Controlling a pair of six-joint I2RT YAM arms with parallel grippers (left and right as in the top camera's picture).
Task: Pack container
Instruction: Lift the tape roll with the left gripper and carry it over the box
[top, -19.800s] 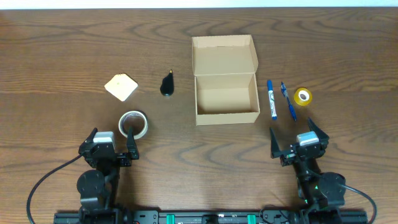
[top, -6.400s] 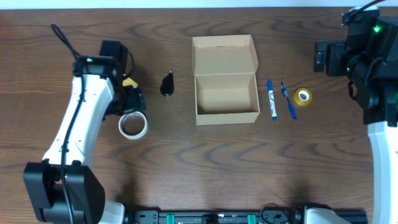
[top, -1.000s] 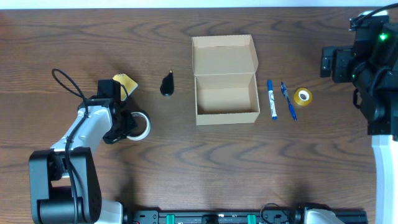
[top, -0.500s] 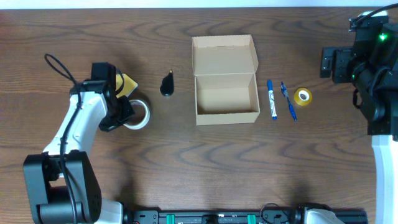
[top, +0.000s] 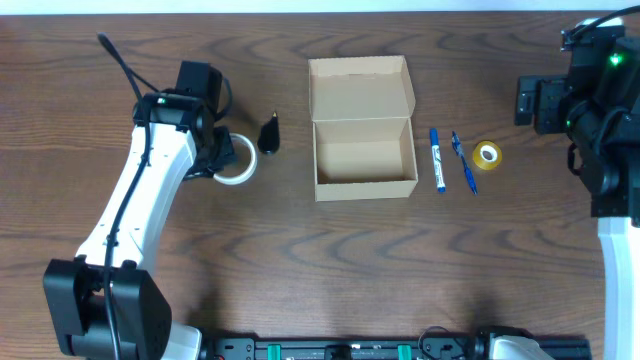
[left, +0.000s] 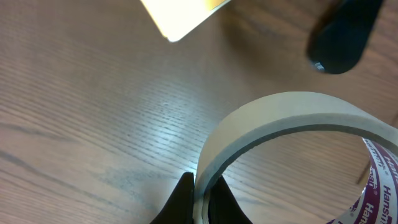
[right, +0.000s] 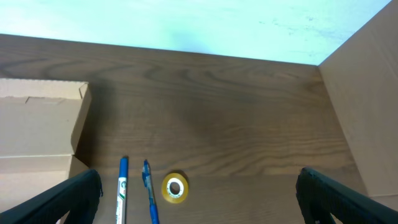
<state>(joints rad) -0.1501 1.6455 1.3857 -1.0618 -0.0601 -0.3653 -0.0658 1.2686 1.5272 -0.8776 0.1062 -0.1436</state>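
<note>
Two hands are in view: the left hand (top: 214, 160) pinches the wall of a roll of masking tape (top: 236, 160) between its fingers (left: 181, 198), just left of a small black object (top: 269, 135). The right hand (right: 199, 186) hangs spread wide over the far right of the bench (top: 300, 260), gripping nothing. The cardboard box (top: 365, 158) sits mid-bench, well apart from both hands, its lid flap thrown back toward the far edge; just right of it lie a blue marker (top: 437, 160), a blue pen (top: 463, 163) and a small yellow roll of tape (top: 487, 155).
</note>
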